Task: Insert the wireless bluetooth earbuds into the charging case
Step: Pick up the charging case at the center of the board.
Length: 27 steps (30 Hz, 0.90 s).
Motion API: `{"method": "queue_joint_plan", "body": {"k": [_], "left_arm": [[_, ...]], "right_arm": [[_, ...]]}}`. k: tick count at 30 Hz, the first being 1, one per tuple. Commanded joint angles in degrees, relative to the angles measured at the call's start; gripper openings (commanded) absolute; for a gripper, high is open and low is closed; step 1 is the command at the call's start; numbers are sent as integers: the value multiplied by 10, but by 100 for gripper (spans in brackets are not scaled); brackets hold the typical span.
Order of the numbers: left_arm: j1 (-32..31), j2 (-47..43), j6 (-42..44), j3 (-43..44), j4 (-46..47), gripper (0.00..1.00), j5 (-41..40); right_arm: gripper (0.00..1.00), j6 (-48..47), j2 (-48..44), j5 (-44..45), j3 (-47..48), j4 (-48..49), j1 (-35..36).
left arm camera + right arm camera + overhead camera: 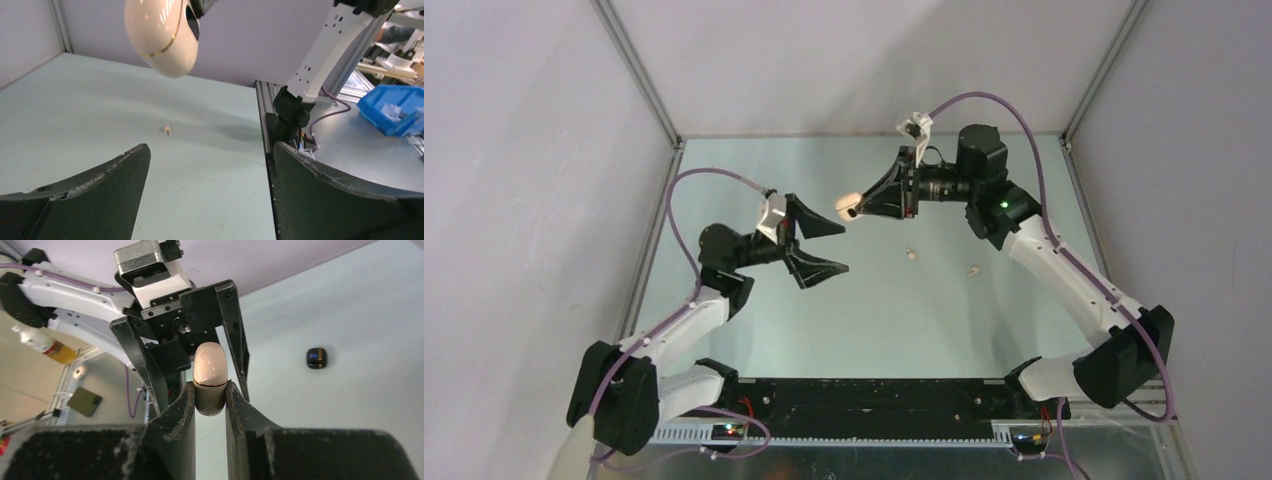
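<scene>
The charging case [848, 206], an off-white egg-shaped shell with a thin gold seam, is off the table, pinched between the fingers of the right gripper [856, 207]. The right wrist view shows the case [210, 365] seated between the two dark fingers, its rounded end sticking out past their tips, so the right gripper [210, 390] is clenched on it. One off-white earbud [911, 254] lies loose on the table [824, 320] just below and right of the held case. A second off-white earbud [973, 269] lies a little farther right, and the two are apart from each other. The left wrist view catches the case [162, 35] hanging above the surface with a single earbud [166, 130] on the table beneath it; which of the two this is cannot be told. A small black rounded item [316, 358] with a gold line sits on the table beyond the case in the right wrist view; whether it is an earbud or another case is unclear. The left gripper [839, 247] faces the case from the left, close to it but not touching. Its fingers are spread wide with nothing between them, as the left wrist view confirms [210, 150]. A blue bin [395, 107] stands off the table's side.
</scene>
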Motion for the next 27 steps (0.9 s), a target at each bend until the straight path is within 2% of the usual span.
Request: {"method": "queue_joint_plan", "body": {"k": [1,7,13,15,19,21,24,26,27], "left_arm": [[-5,8,-138,-51,280,99,-51],[-13,14,-160,-61,284,99,-104],[-19,22,-162,-74,303,97,-123],[-20,23,-167,-71,304,92,-123],[-20,20,-177,-62,302,72,-117],[-20,18,-180,-58,302,66,-110],[-20,14,-187,-54,303,62,-100],[-20,13,-190,-50,303,53,-96],[-20,12,-191,-49,303,42,-94]], "right_arm": [[0,71,20,-49,13,71,22],[0,70,29,-50,-5,90,36],[0,63,35,-43,-16,95,44],[0,61,39,-42,-18,96,45],[0,52,43,-41,-21,94,49],[0,43,45,-39,-21,88,51],[0,31,46,-35,-21,80,53],[0,27,47,-34,-20,78,52],[0,26,48,-34,-20,77,53]]}}
